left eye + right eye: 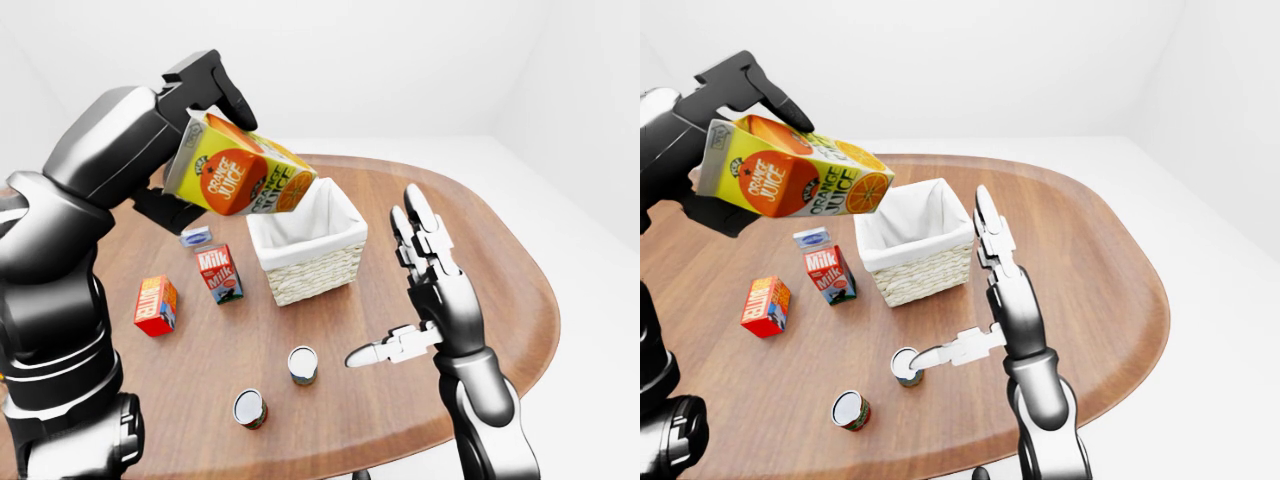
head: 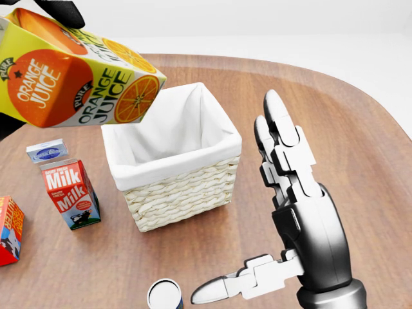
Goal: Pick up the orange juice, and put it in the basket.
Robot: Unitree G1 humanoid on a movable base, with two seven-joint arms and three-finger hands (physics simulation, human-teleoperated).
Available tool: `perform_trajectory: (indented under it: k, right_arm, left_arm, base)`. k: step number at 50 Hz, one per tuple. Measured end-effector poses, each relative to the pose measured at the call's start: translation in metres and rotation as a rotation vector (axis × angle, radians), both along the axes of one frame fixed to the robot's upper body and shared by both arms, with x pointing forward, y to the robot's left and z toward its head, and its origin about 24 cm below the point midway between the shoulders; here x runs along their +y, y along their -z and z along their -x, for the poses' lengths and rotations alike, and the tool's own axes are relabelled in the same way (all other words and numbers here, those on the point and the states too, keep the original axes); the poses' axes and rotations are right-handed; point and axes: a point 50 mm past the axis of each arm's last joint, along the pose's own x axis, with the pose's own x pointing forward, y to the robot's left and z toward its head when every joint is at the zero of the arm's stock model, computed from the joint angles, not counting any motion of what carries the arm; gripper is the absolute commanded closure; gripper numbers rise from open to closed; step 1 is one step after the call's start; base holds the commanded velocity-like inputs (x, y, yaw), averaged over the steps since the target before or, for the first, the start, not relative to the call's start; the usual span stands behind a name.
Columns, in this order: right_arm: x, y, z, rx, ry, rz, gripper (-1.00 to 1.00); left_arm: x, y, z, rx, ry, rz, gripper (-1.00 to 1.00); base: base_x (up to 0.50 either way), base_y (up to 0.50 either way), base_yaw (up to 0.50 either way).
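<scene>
The orange juice carton (image 1: 240, 172), yellow and orange, is held tilted on its side in the air, its lower end over the left rim of the wicker basket (image 1: 312, 262). My left hand (image 1: 205, 95) is shut on the carton's upper end, fingers over its top and under it. The basket has a white cloth liner and stands on the round wooden table (image 1: 480, 270). My right hand (image 1: 405, 290) is open and empty, fingers spread, to the right of the basket and apart from it.
Left of the basket stand a red milk carton (image 1: 220, 273), a small blue-white box (image 1: 196, 237) and a red-orange box (image 1: 155, 305). Two tins (image 1: 303, 364) (image 1: 249, 408) stand near the table's lower edge, by my right thumb.
</scene>
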Motion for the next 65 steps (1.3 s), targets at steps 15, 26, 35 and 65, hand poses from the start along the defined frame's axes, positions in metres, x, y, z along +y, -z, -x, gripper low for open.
perform_trajectory:
  k: [15, 26, 35, 65]
  right_arm:
    - [-0.002, 0.000, 0.000, 0.000, 0.002, -0.002, -1.00]
    - [-0.001, 0.000, 0.000, 0.000, 0.001, -0.005, -1.00]
    - [-0.001, -0.001, -0.001, -0.003, 0.000, -0.007, -1.00]
    - [-0.002, -0.001, -0.001, -0.002, -0.002, -0.011, -1.00]
  left_arm:
    - [-0.006, -0.003, -0.058, 0.126, -0.024, -0.008, 1.00]
    - [-0.012, 0.005, -0.082, 0.219, -0.050, -0.008, 1.00]
    - [-0.013, 0.023, -0.103, 0.327, -0.120, -0.046, 1.00]
    - [-0.022, 0.000, -0.117, 0.294, -0.204, -0.107, 1.00]
  base:
    - [0.00, 0.00, 0.00]
    - [0.00, 0.00, 0.00]
    - [0.00, 0.00, 0.00]
    - [0.00, 0.00, 0.00]
